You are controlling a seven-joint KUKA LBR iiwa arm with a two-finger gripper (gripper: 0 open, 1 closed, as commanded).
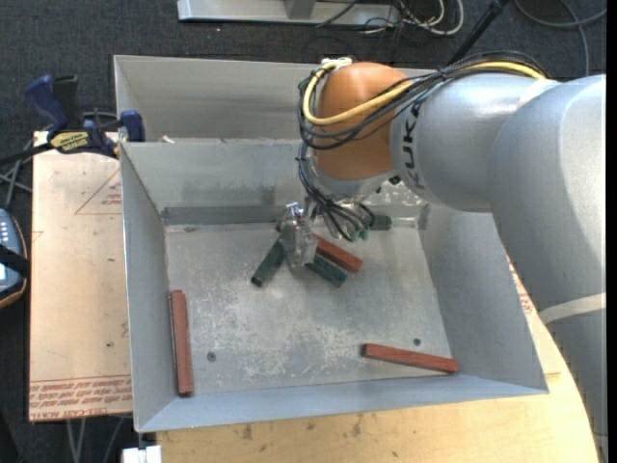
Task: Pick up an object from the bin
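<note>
A single camera looks down on the grey metal bin [289,326] from above, tilted so the far wall stands at the top. The bin spans most of the frame, with dark floor [96,8] beyond and the arm [501,133] entering from the right.

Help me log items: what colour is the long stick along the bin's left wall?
The stick is reddish-brown; camera view.

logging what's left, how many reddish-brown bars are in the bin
3. The left bar lies along the left wall; the front bar lies near the front right corner; the middle bar sits by the gripper, among dark green sticks. The arm may hide more.
</note>
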